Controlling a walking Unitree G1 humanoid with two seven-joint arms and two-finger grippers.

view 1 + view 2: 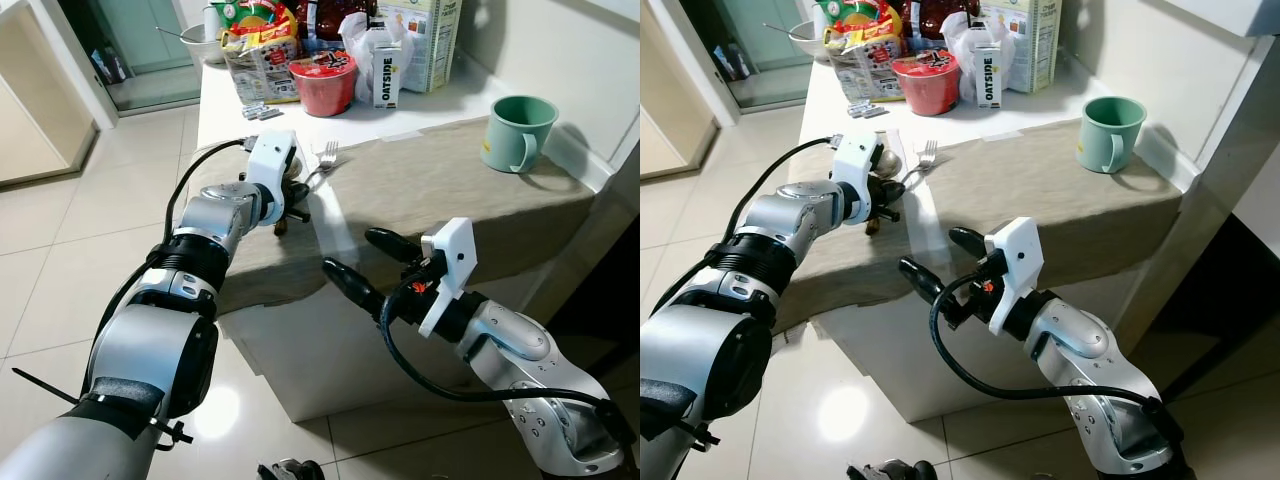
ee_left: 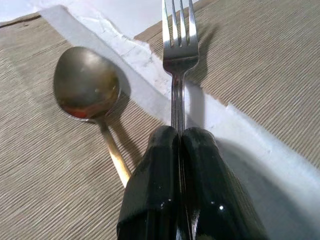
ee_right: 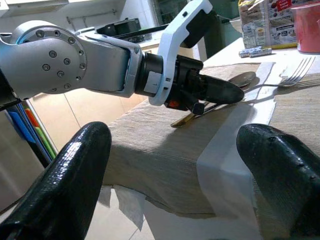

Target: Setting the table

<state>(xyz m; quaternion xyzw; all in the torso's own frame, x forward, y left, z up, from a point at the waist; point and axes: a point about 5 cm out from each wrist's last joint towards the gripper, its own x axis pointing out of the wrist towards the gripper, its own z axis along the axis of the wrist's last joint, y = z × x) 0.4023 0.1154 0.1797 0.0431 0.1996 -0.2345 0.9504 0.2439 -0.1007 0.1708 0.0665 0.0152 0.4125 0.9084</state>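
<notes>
A silver fork (image 2: 179, 25) lies on the beige table mat (image 1: 450, 190), across a strip of white tape (image 1: 330, 225). My left gripper (image 2: 179, 132) is shut on the fork's handle, low over the mat near the table's left edge. Right beside the fork lies a spoon (image 2: 86, 82) with a gold handle. A green mug (image 1: 518, 133) stands upright on the mat's far right. My right gripper (image 1: 351, 252) hangs open off the table's front edge, holding nothing and pointing toward the left gripper (image 3: 220, 92).
A red noodle cup (image 1: 323, 82), an Oatside carton (image 1: 386, 77), snack packets (image 1: 258, 45), a bowl (image 1: 200, 42) and a cereal box (image 1: 430, 35) crowd the back of the white table. A wall stands at the right. Tiled floor (image 1: 60, 260) lies to the left.
</notes>
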